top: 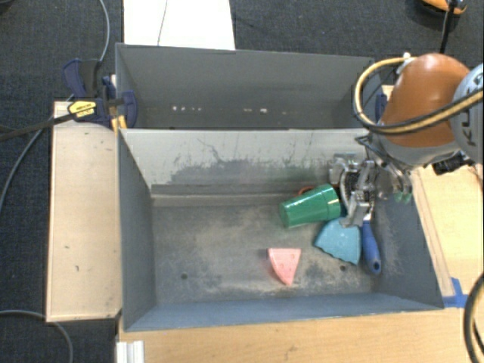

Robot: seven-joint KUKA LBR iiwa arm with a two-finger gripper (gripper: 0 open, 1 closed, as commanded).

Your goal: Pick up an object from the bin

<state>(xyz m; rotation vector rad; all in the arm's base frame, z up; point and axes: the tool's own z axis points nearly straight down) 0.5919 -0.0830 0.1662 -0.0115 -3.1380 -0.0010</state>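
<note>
Gripper sits low in the right half of the bin, hanging off the arm with the orange cover that reaches in from the right. Seen from the overhead camera, it's parked right at the little cluster there. That's a green cup lying on its side with its right end towards the claw, a light blue lump just below the cup, and a dark blue handle-looking thing touching the lump's right side. Something orange-red peeks out behind the cup, but I can't make out what it is.

Honestly I can't tell whether the claw is spread or pinched, because the metal bits blend into the cup's edge and the blue stuff. Nothing is visibly clamped or lifted, so I wouldn't call anything held. My guess is it's lined up on the cup's right end or the top of the light blue lump, since its tip lands right where those two meet.

The pink wedge lies by itself near the front wall, well apart from the cluster. It looks like the easier target to me, with nothing crowding it. The cluster is the risky spot: with things touching, closing on one probably nudges the others, and a cup on its side likes to roll. The pick doesn't look done yet, as everything rests on the bin floor.
</note>
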